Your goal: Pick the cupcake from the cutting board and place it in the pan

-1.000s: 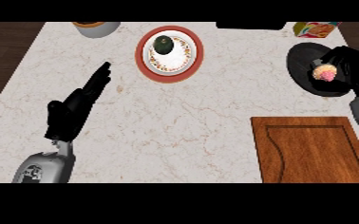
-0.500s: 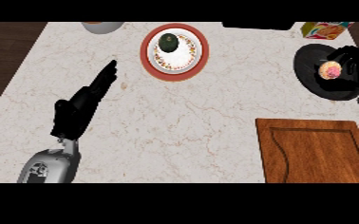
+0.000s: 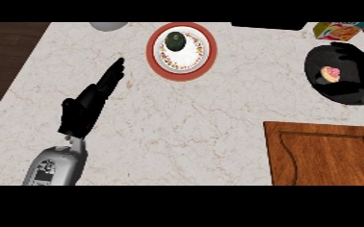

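The cupcake (image 3: pixel 329 73), pink-topped, sits inside the black pan (image 3: pixel 341 91) at the right edge of the head view. A lumpy black shape at the pan's upper right (image 3: pixel 350 49) looks like my right hand, black against black. The wooden cutting board (image 3: pixel 316 154) lies at the lower right, and the part that shows has nothing on it. My left hand (image 3: pixel 84 109) rests open on the counter at the left, with straight fingers pointing up and to the right, far from the pan and the board.
A red-rimmed white plate (image 3: pixel 201 62) with a dark green fruit (image 3: pixel 175 41) stands at the top middle. A grey bowl (image 3: pixel 108 26) is cut off at the top left. A colourful box (image 3: pixel 337 30) stands at the top right. The counter's left edge (image 3: pixel 27 62) meets dark wood.
The whole picture has slid slightly to the right and the bowl has slipped further out at the top. The cupcake stays in the pan and the left hand keeps its pose.
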Available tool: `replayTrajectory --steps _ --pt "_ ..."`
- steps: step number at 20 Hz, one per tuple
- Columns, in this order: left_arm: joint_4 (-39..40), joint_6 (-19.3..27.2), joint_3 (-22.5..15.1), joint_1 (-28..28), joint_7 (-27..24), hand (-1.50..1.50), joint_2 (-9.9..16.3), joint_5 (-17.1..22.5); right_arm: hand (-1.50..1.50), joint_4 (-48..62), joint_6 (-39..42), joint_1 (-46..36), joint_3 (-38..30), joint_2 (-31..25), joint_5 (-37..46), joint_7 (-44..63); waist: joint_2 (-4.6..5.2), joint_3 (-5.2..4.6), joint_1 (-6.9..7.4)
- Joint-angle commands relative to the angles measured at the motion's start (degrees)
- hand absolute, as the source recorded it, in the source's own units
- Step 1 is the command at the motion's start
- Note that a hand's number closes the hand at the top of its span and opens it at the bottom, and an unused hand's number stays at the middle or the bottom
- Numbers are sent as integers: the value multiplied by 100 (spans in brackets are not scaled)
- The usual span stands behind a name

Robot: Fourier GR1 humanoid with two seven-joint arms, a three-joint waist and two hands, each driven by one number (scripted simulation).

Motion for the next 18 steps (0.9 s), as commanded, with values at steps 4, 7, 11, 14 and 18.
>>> replayTrajectory --steps 4,7,11,14,18 --pt "63 5 7 46 -65 0 -22 -3 -150 -60 813 -169 -965 -79 -1003 -607 6 18 -52" --pt "-36 -14 60 -27 71 0 18 44 -150 28 1197 -164 -1292 -82 -1343 -663 11 21 -13" --pt "2 -98 140 112 -38 0 144 67 -150 160 2415 31 -1520 -631 -1598 -776 -4 15 -87" --pt "14 -47 186 67 1 0 101 97 -150 157 2879 336 -1525 -725 -1613 -1109 4 21 -106" --pt "-72 -88 256 138 -11 0 191 122 -150 69 3513 764 -1543 -917 -1647 -1695 -37 19 -164"
